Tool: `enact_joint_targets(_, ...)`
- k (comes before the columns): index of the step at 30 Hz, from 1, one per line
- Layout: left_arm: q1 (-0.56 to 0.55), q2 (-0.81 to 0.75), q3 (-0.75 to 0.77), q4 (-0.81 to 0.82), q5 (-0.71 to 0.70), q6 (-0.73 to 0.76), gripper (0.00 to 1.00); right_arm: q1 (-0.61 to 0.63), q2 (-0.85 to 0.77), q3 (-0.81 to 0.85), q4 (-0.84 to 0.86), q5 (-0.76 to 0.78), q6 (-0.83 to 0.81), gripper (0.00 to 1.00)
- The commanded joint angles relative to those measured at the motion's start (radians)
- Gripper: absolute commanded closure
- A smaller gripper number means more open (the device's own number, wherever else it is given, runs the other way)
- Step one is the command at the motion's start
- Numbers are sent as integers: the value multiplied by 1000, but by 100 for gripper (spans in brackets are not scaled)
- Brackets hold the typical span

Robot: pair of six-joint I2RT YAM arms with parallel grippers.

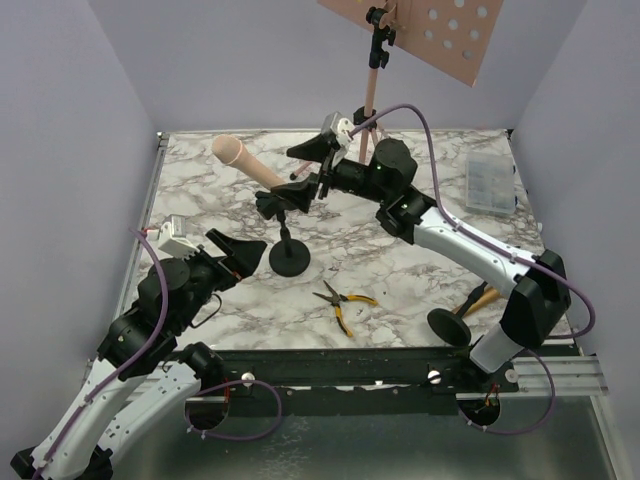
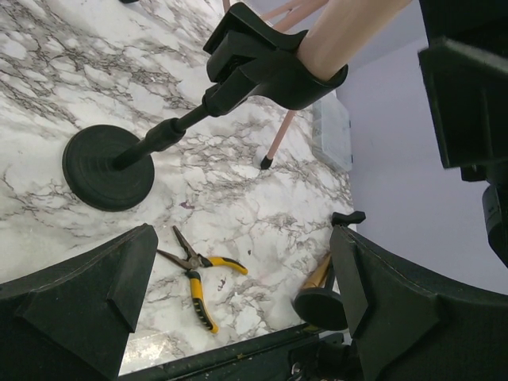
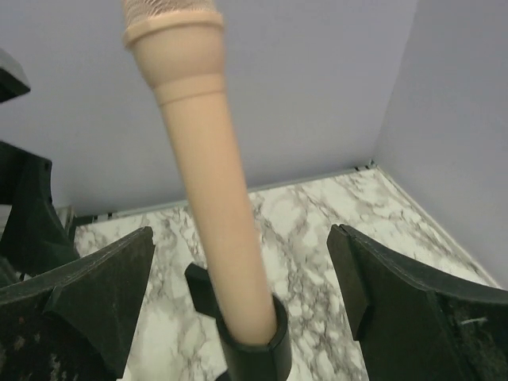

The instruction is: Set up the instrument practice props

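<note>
**Top-heavy microphone is sitting in a light holder while both arms are hanging close**

The biggest risk is lying with the pink microphone (image 3: 210, 182). It is leaning in the clip of the upright black holder (image 1: 290, 258), just toward ten o'clock of the marble table's (image 1: 420, 270) centre, with its head pointing to ten o'clock. The right gripper (image 3: 240, 238) is standing released around it, with its fingers spread wide on either side and touching neither flank. If that arm pulls away crookedly, a finger could clip the shaft and topple the stand, whose round base is looking small for such an overhang.

The left gripper (image 2: 244, 234) is also gaping with nothing in it, hovering at eight o'clock of that base. A sweep from it could knock the base sideways.

Counting, largest first:
- One pink music rack (image 1: 412, 30) is standing at one o'clock.
- One clear compartment box (image 1: 490, 185) is lying at three o'clock.
- Two black round-based holders are showing, the second holder (image 1: 450, 327) at five o'clock and seemingly tipped over.
- One pink microphone is showing.
- One gold shaft (image 1: 483, 298), probably the gold microphone, is lying beside the second holder.
- One pair of yellow-handled pliers (image 1: 343, 303) is lying at six o'clock.
- No sheet-music pages are showing.
</note>
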Motion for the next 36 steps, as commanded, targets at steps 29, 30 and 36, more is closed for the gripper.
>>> enact_joint_targets(29, 3, 49, 55, 16, 70, 50, 1, -49, 101, 37, -211, -305, -266, 37)
enact_joint_targets(30, 3, 55, 60, 22, 79, 65, 1, -49, 97, 34, -216, -303, -269, 45)
enact_joint_targets(36, 3, 83, 76, 77, 107, 163, 1, -52, 65, 0, -243, -266, -304, 100)
